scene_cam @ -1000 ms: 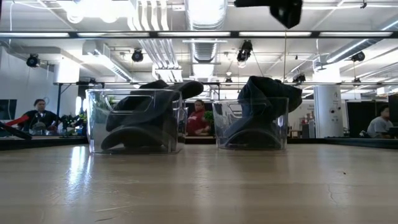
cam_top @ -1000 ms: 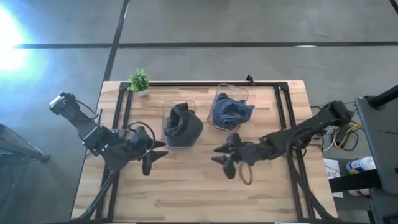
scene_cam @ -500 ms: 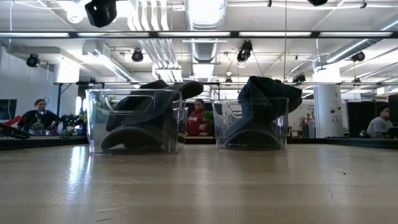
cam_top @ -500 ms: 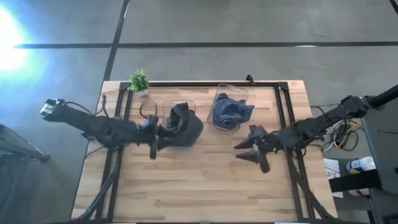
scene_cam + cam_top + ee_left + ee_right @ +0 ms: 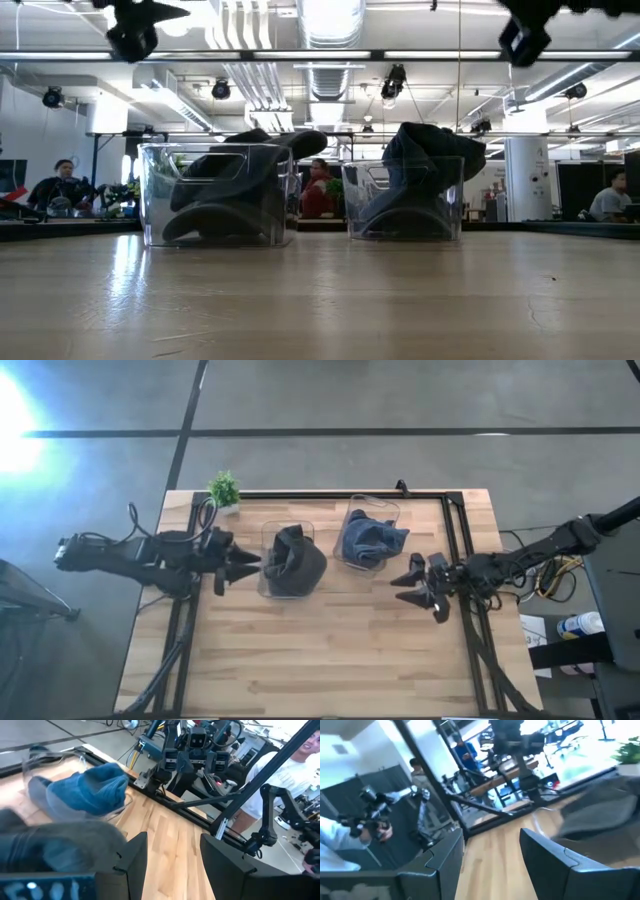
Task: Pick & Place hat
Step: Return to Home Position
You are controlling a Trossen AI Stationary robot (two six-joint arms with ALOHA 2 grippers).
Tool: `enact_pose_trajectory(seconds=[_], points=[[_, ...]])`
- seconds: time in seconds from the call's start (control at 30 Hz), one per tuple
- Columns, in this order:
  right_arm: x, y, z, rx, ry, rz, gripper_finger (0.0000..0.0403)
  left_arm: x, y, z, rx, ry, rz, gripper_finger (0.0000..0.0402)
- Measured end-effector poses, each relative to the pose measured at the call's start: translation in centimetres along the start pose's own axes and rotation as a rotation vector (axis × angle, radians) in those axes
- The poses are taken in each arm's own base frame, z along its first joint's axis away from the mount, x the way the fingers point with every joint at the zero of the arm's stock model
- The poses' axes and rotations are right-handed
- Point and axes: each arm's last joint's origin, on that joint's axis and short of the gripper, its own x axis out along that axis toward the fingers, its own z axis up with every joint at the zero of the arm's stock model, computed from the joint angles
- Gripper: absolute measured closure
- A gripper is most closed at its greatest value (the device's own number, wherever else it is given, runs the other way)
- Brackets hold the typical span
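A dark grey hat (image 5: 292, 560) sits in a clear bin (image 5: 272, 532) at mid-table, its crown sticking up over the rim (image 5: 250, 160). A blue hat (image 5: 372, 540) sits in a second clear bin (image 5: 362, 502) to its right, and also shows in the low view (image 5: 420, 160) and the left wrist view (image 5: 85, 790). My left gripper (image 5: 243, 565) hovers open just left of the dark hat's bin, high above the table (image 5: 135, 30). My right gripper (image 5: 402, 588) hovers open to the right of the blue hat's bin, also high (image 5: 525, 35). Neither holds anything.
A small potted plant (image 5: 223, 490) stands at the far left corner. A black frame (image 5: 455, 540) runs along the table's edges. Bare wood (image 5: 320, 650) lies nearer than the bins. People show in the room beyond the table (image 5: 320, 190).
My left gripper has gone from the near left of the table toward the far edge, up beside the dark hat's bin. My right gripper has drawn back from mid-table toward the right edge. Both have stayed open. The hats and bins have not moved.
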Motion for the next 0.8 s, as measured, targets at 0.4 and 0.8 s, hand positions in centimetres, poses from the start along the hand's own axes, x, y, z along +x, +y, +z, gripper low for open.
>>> enact_pose_trajectory(seconds=[0.4, 0.8], points=[[-3.0, -3.0, -3.9, 0.044, -0.064, 0.014, 0.0211, -0.9, 4.4, -5.8, -0.11, -0.034, 0.03, 0.0226], [-5.2, -3.5, -3.8, -0.084, -0.319, 0.118, 0.0211, -0.8, 7.8, -9.8, -0.149, -0.131, -0.022, 0.0226]])
